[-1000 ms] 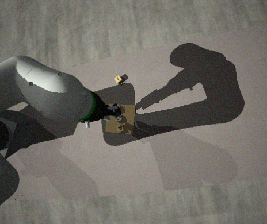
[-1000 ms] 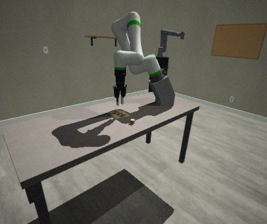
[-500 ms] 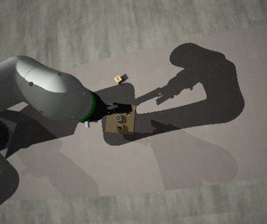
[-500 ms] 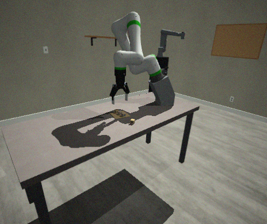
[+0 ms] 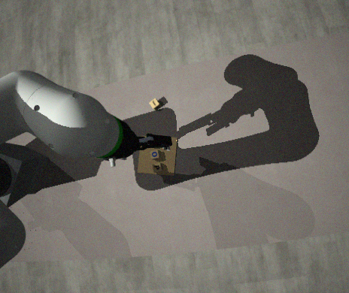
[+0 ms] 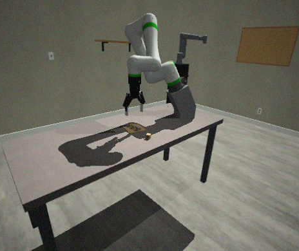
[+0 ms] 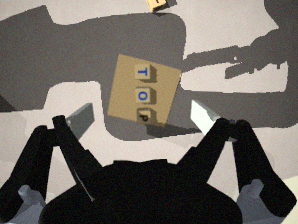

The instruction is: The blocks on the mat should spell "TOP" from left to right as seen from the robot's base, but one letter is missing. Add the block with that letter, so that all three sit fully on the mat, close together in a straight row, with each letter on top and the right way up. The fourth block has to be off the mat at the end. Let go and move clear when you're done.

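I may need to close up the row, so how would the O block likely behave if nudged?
The O block looks squat and cube-like, so it would probably slide rather than tip. Its flat sides and straight edges suggest it is unlikely to roll.
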Available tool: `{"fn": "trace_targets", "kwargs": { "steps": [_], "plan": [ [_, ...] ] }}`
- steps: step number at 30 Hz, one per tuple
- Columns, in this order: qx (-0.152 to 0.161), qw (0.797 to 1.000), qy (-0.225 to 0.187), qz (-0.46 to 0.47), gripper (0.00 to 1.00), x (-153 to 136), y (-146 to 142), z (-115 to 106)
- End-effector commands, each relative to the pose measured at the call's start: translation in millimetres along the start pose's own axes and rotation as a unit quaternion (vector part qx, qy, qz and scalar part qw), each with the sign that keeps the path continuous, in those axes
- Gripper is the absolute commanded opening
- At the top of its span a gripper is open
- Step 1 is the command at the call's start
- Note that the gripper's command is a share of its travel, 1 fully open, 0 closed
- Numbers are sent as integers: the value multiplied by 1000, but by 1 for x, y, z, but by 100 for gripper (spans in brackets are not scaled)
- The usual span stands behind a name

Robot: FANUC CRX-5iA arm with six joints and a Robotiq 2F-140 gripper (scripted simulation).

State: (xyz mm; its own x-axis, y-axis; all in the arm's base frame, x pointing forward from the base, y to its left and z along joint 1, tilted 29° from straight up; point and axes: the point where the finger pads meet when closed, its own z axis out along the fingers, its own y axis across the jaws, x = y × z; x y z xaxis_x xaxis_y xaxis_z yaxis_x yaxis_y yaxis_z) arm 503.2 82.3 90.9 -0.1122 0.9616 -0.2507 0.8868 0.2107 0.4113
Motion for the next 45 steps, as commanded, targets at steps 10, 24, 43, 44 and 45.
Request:
{"fn": "trace_targets", "kwargs": {
  "steps": [10, 24, 43, 44, 45],
  "plan": [
    [0, 1000, 0, 0, 100, 0, 0, -41],
    [0, 1000, 0, 0, 100, 0, 0, -64],
    [0, 1000, 0, 0, 100, 0, 0, -64],
    [0, 1000, 0, 0, 100, 0, 0, -64],
    [0, 1000, 0, 0, 100, 0, 0, -64]
  ]
}}
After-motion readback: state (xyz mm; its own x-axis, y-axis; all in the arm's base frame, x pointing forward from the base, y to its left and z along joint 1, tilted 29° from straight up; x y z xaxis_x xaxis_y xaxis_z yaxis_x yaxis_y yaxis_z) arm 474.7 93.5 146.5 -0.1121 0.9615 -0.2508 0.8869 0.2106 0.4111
